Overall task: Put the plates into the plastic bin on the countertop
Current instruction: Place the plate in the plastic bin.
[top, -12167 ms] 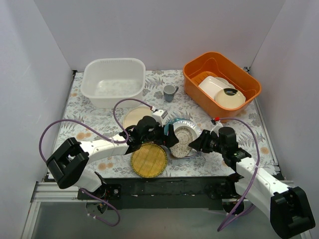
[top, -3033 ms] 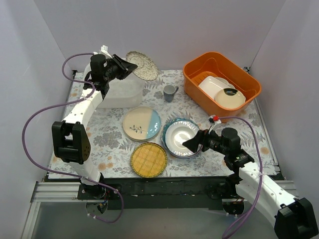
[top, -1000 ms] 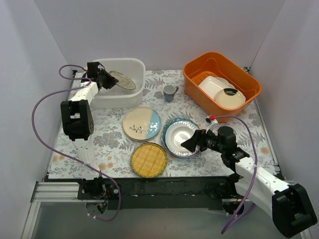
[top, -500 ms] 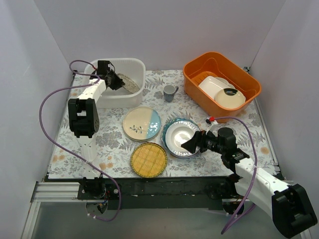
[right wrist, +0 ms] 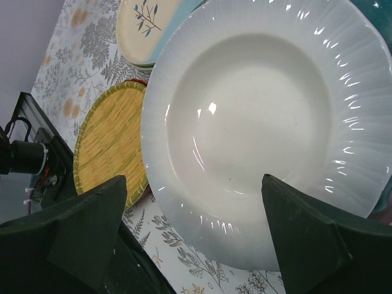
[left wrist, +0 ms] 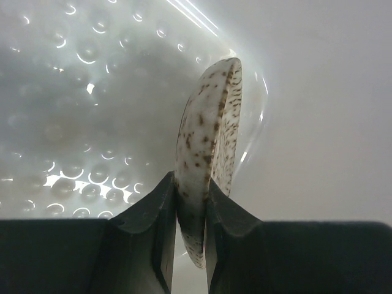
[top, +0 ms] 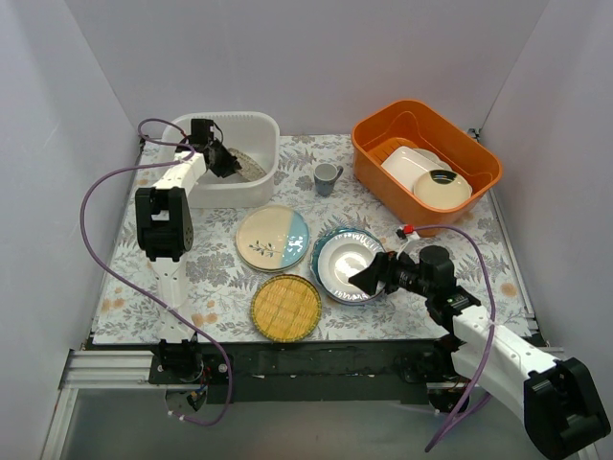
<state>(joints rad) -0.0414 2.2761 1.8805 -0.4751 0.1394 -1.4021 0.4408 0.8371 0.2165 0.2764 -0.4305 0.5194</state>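
A cream plate (left wrist: 211,141) flecked with brown speckles stands on edge. Its lower rim is pinched tight between the left jaws, inside the translucent white plastic bin (top: 220,118) at the far left of the desk (top: 211,273). The right jaws gape wide and hold nothing, hovering just above a white ribbed plate (right wrist: 257,122) that lies on a teal plate (right wrist: 383,12).
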